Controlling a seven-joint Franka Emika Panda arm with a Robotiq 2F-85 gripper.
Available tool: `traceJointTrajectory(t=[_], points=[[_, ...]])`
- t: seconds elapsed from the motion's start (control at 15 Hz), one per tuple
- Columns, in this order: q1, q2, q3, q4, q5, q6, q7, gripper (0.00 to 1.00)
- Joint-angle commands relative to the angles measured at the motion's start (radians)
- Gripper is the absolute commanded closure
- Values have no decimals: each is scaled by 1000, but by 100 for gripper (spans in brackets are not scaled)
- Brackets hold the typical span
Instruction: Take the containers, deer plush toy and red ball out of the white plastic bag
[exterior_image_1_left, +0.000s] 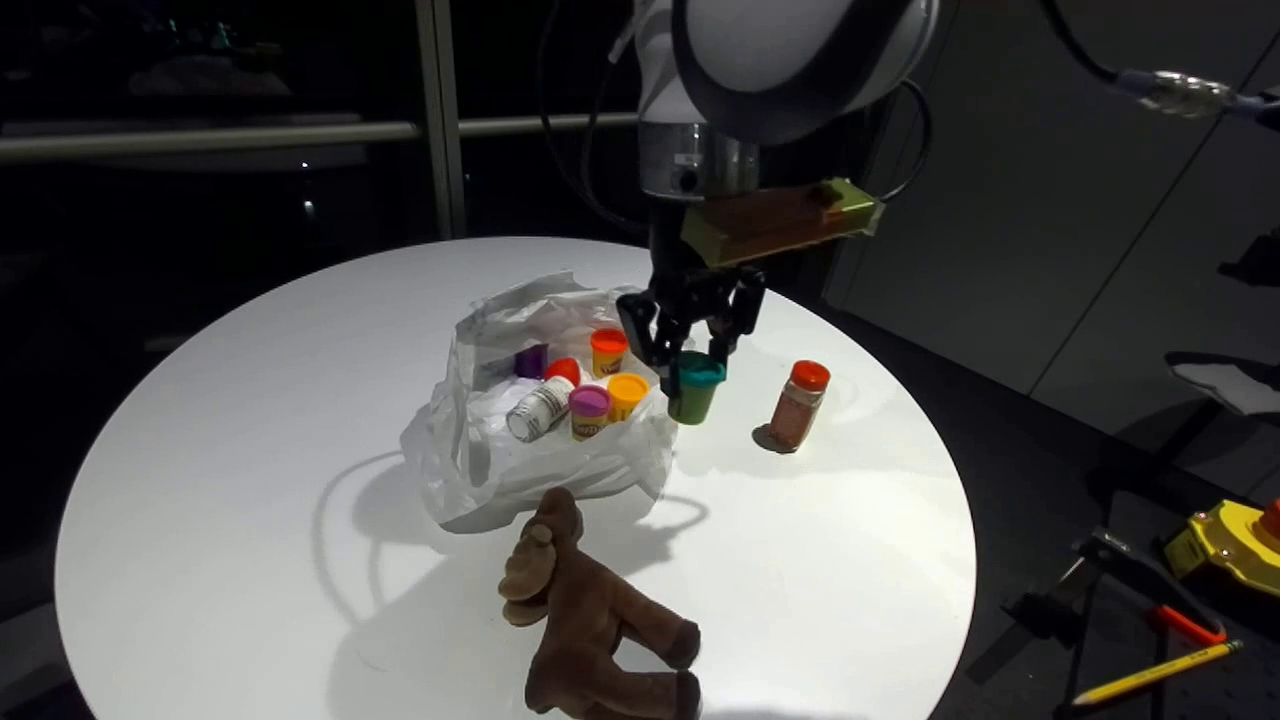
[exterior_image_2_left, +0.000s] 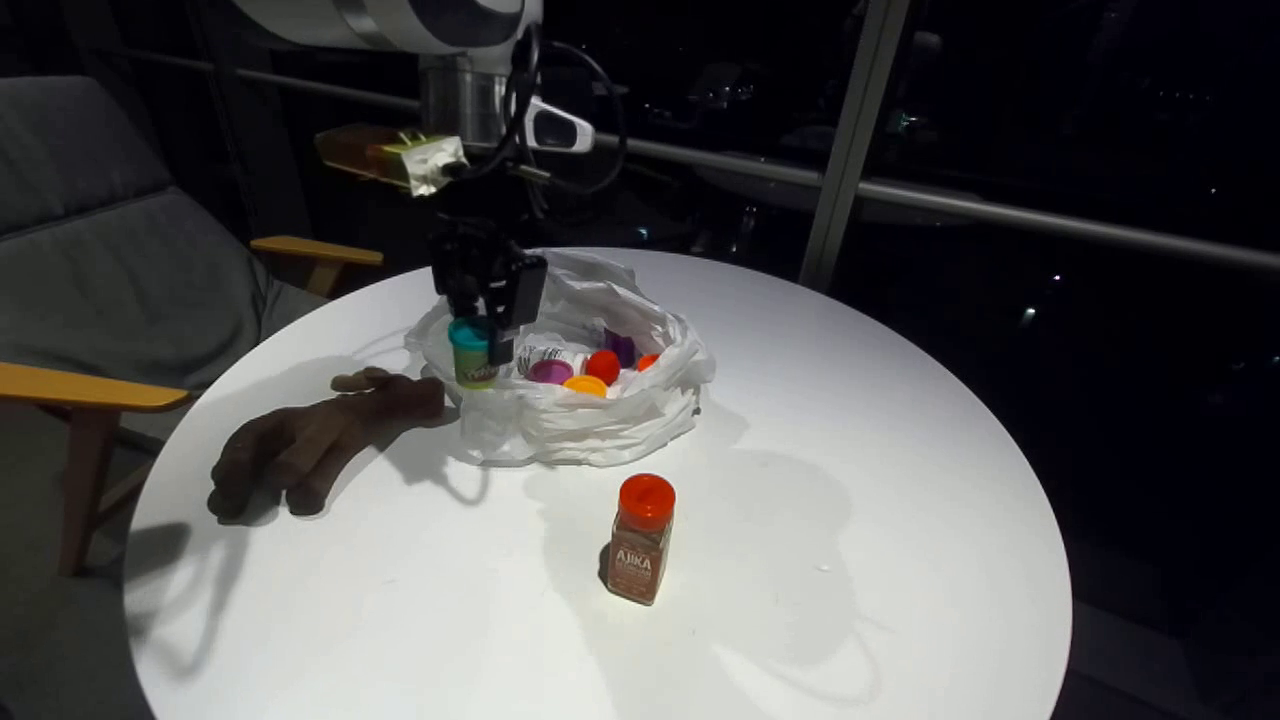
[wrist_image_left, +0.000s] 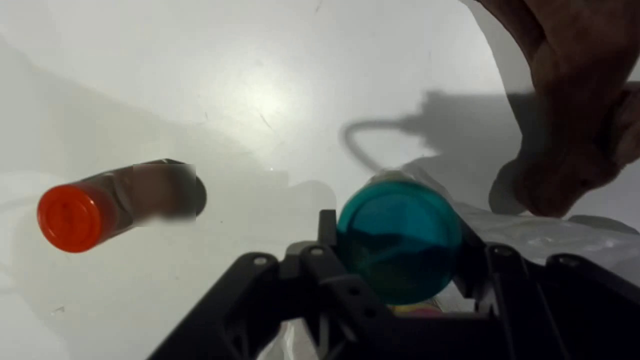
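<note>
In an exterior view, the white plastic bag (exterior_image_1_left: 560, 470) gapes open on the round table (exterior_image_1_left: 230, 430), toward its far edge. In it we make out, left to right, a dark purple tub (exterior_image_1_left: 533, 361), a white-labelled bottle (exterior_image_1_left: 540, 408) lying down, a rounded red shape (exterior_image_1_left: 564, 371) at the bottle's end (ball or cap, we cannot tell), a purple-lidded tub (exterior_image_1_left: 589, 406), an orange tub (exterior_image_1_left: 607, 355) and a yellow tub (exterior_image_1_left: 627, 396); the wrist view gives us little there beyond pale folds of film. Toward the near edge lies the deer plush toy (exterior_image_1_left: 585, 610), one end just beside the bag, its legs pointing right. At the bag's right side the gripper (exterior_image_1_left: 697, 369) grasps a teal-lidded green tub (exterior_image_1_left: 690, 405), pinned between its fingers (wrist_image_left: 327, 227); the wrist view shows us that lid from above. Toward the right edge stands a red-lidded jar (exterior_image_1_left: 797, 410); only in an exterior view can we read its label (exterior_image_2_left: 637, 562), AJIKA. Beyond the table, in an exterior view alone, we find a yellow pencil (exterior_image_1_left: 1155, 674).
</note>
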Motion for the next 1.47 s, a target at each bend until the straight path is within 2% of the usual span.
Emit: traceJointTrajectory(t=[0.0, 0.2, 0.33, 0.6, 1.07, 1.13, 1.2, 1.33, 1.4], points=[[-3, -97, -32, -191, -76, 121, 31, 73], [-16, -72, -62, -231, -130, 173, 29, 73], [-20, -31, -80, -211, -165, 196, 18, 73], [-42, 50, -68, -166, -139, 194, -31, 73], [-37, 176, -70, -78, -131, 170, -66, 73], [-37, 187, -72, -68, -131, 169, -72, 70], [-40, 195, -72, -61, -128, 164, -81, 25], [-38, 196, -74, -56, -129, 168, -88, 16], [-36, 185, -76, -57, -132, 167, -92, 8]])
